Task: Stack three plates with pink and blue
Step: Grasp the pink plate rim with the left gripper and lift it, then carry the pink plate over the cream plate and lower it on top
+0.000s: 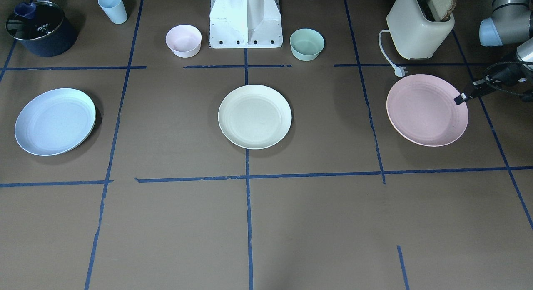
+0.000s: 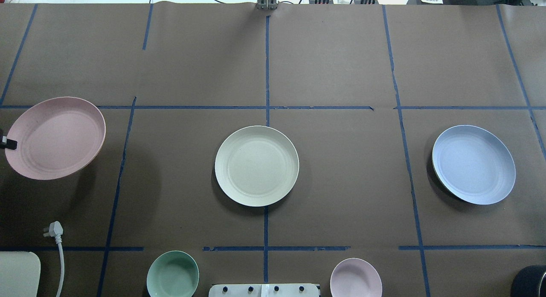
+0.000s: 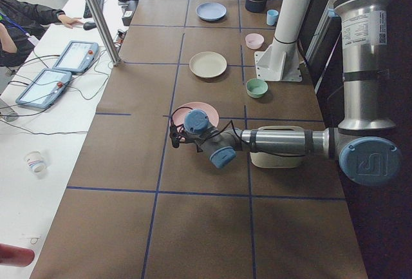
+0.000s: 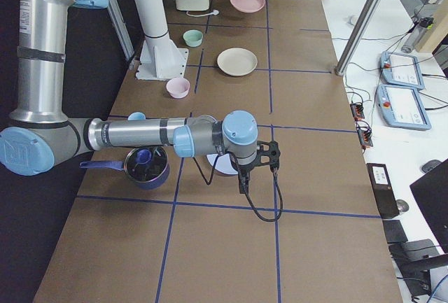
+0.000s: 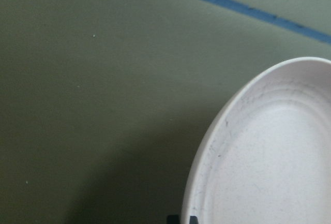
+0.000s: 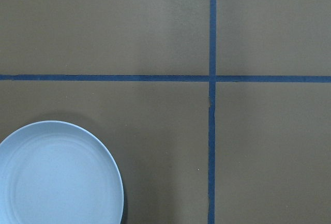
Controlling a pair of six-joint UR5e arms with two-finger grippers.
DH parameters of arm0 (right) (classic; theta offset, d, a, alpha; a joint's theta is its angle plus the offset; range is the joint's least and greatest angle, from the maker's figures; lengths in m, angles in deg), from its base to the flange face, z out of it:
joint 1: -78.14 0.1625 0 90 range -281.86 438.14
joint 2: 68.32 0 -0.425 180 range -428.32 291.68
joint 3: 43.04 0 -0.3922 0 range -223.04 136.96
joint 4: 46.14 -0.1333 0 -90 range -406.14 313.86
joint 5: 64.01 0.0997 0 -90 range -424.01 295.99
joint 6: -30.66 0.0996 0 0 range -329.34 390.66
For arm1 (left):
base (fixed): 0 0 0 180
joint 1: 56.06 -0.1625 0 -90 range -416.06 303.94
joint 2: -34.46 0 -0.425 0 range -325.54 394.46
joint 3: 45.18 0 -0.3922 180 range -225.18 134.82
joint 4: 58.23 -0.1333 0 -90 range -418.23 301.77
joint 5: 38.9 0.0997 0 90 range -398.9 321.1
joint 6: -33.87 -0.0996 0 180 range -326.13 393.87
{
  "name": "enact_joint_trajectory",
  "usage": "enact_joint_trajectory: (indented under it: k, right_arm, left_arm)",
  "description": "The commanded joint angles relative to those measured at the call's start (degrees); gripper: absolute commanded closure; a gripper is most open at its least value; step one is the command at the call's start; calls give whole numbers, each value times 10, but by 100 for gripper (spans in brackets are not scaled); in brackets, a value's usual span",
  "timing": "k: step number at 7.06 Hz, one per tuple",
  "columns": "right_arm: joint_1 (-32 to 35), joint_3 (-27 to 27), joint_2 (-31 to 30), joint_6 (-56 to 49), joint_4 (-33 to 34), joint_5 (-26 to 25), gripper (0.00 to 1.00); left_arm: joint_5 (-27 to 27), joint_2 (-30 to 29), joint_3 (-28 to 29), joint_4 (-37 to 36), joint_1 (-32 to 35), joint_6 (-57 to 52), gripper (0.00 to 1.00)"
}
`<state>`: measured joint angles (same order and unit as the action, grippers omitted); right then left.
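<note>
The pale pink plate [image 1: 424,111] is at the robot's left side, lifted and tilted above the table, with its shadow offset below it in the overhead view [image 2: 55,137]. My left gripper [image 1: 460,99] is shut on its outer rim; the left wrist view shows the plate [image 5: 269,162] close up. The cream-white plate [image 1: 255,116] lies flat at the table's middle [image 2: 256,165]. The light blue plate [image 1: 55,121] lies flat at the robot's right [image 2: 473,164], and also shows in the right wrist view [image 6: 57,177]. My right gripper [image 4: 242,185] hangs near it; it is open.
A cream toaster [image 1: 418,27] with a loose plug [image 1: 399,71] stands behind the pink plate. A pink bowl [image 1: 183,40] and a green bowl [image 1: 307,43] flank the robot base [image 1: 245,21]. A blue cup [image 1: 113,7] and a dark pot [image 1: 39,28] stand behind the blue plate.
</note>
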<state>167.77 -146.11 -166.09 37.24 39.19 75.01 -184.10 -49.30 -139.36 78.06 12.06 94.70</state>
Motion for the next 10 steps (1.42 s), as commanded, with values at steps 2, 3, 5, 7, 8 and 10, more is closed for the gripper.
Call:
enact_joint_trajectory:
  k: [2, 3, 5, 7, 8, 10]
  right_arm:
    - [-98, -5, -15, 169, -109, 0, 0]
    - [-137, 11, -25, 254, -205, -19, 0]
    - [-187, 79, -45, 367, -375, -29, 0]
    - [-242, 117, -42, 420, -436, -75, 0]
    - [-270, 122, -42, 427, -437, -96, 0]
    - [-285, 135, -42, 427, -438, -97, 0]
  left_arm:
    - [34, -61, -119, -138, -11, 64, 100]
    - [49, -64, -149, -138, -50, 123, 100]
    - [139, -106, -186, -146, -153, 240, 100]
    - [206, -147, -193, -164, -222, 306, 100]
    - [270, -175, -193, -167, -282, 341, 100]
    - [282, -233, -198, -241, -300, 351, 100]
